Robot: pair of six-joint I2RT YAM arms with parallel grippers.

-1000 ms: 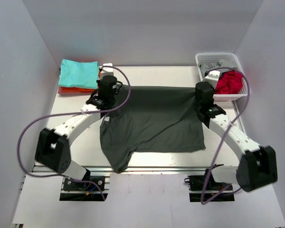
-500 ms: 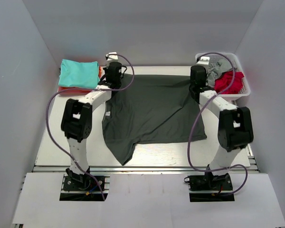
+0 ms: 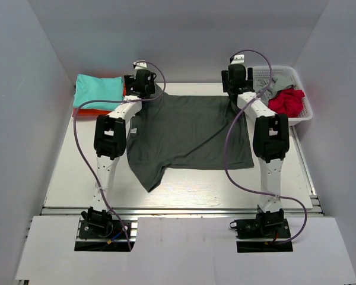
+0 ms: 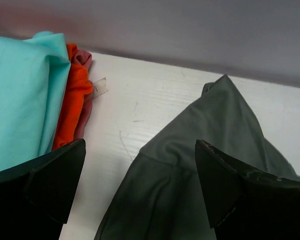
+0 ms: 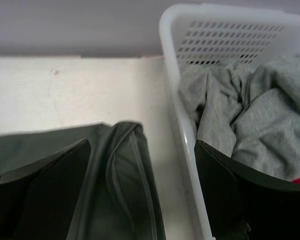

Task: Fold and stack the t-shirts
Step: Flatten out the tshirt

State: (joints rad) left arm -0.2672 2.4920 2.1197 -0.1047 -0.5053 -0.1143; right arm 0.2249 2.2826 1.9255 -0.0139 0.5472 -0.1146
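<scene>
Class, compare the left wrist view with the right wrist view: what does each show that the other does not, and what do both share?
Only the left wrist view shows the teal t-shirt with the orange t-shirt against it. Only the right wrist view shows the white basket holding the light grey t-shirt. Both show the dark grey t-shirt on the white table, each seen past an open claw: the left claw and the right claw.

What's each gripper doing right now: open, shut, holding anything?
The left gripper: open, holding nothing, fingers spread above the dark charcoal t-shirt.
The right gripper: open, holding nothing, above the same shirt's corner.
</scene>
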